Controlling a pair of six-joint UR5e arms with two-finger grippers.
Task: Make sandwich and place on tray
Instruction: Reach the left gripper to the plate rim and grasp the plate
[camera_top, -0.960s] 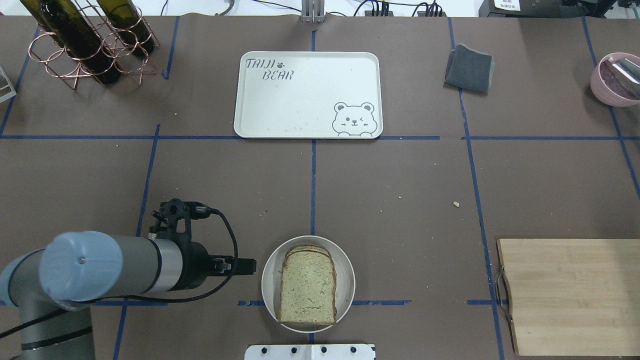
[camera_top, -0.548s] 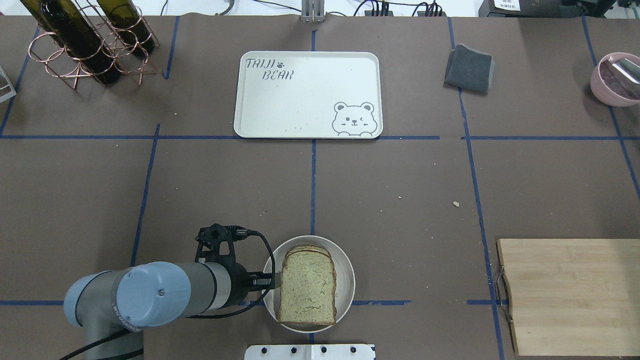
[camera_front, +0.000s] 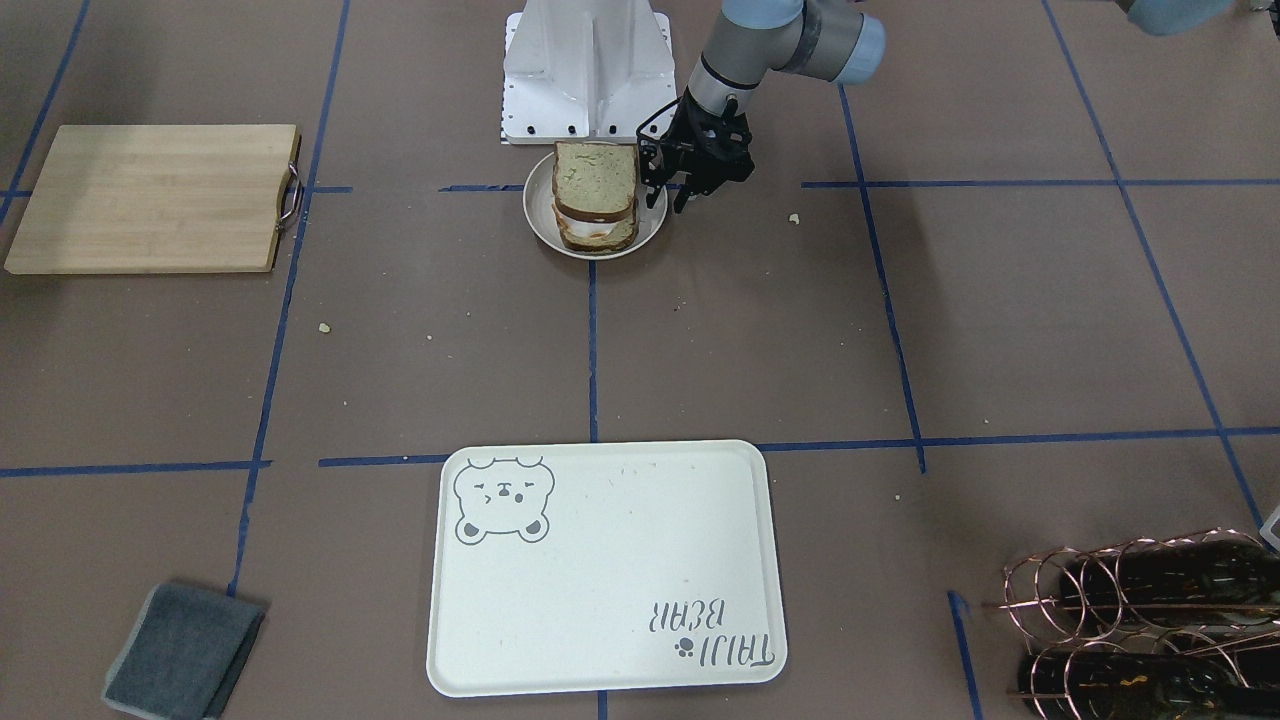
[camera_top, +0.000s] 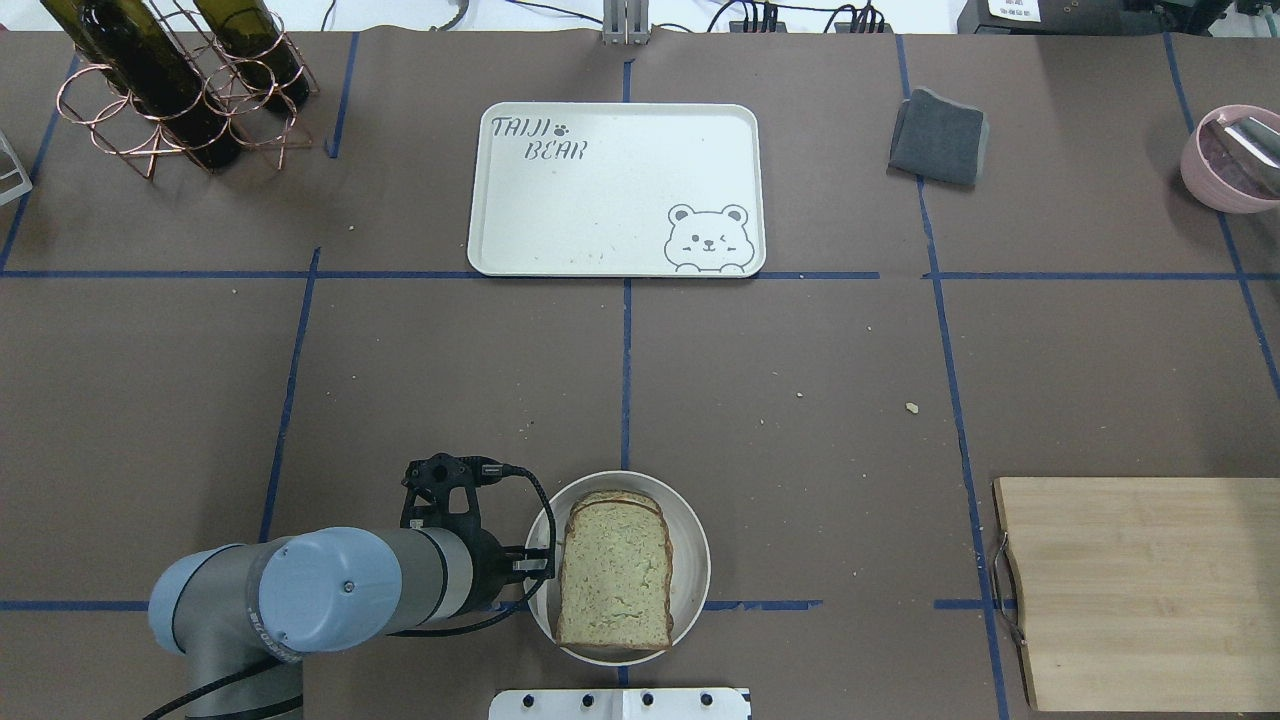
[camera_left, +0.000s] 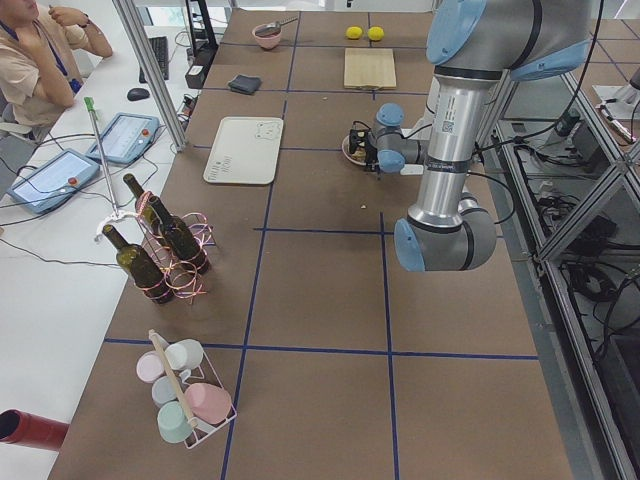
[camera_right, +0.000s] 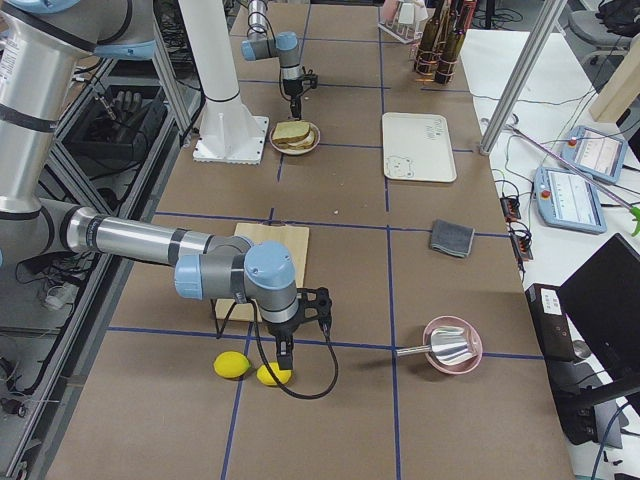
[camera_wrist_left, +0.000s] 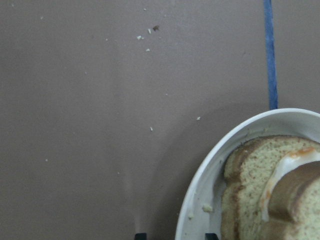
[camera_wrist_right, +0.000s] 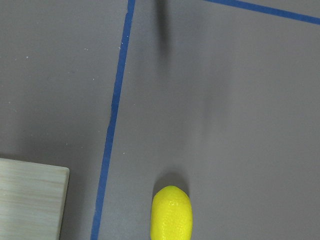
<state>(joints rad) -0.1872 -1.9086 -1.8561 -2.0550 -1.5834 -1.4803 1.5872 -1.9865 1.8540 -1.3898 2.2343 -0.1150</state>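
Sandwich (camera_top: 615, 575) sat in the bowl (camera_top: 692, 540), long axis running from the robot's base toward the tray (camera_top: 600, 200). Left gripper (camera_top: 535, 570) was at the bowl's rim on the robot's left side, spread, with the rim between its 2 tips; judged not yet pinching. Tray lay well apart from the bowl, straight across the counter (camera_top: 800, 350). Left arm was far nearer. Right gripper (camera_right: 284, 352) hung well apart from the bowl, past the cutting board (camera_top: 1140, 590), over a lemon (camera_wrist_right: 171, 212); its opening could not be told. Legible: "TAIJI BEAR" on the tray.
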